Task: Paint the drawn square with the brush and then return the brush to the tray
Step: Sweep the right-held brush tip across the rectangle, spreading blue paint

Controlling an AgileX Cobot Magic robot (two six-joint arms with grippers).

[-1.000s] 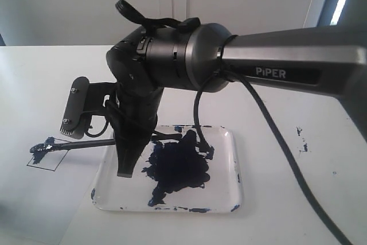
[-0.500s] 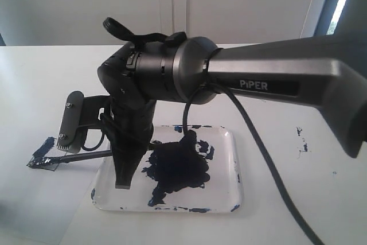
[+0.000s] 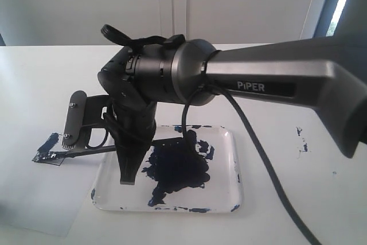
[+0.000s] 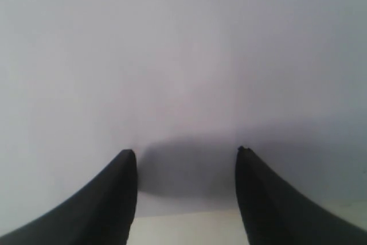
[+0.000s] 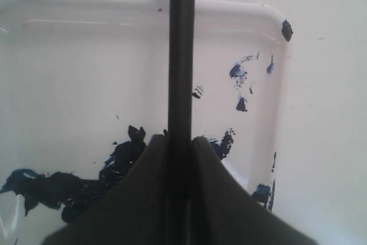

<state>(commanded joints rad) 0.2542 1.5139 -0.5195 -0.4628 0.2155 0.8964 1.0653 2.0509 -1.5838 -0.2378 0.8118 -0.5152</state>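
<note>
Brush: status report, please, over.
Right gripper shut on brush, tip on drawn square, mostly dark. Left gripper open, empty. Tray beneath right gripper; nothing blocking.

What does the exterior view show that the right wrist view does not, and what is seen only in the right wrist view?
Only the exterior view shows the drawn square, smeared with dark paint, with the tip of the brush at it, along with the paper sheet and the whole arm. Only the right wrist view shows, close up, that the right gripper is closed on the thin black handle with no gap. Both views show the brush, the right gripper, the tray and its dark paint blot.
</note>
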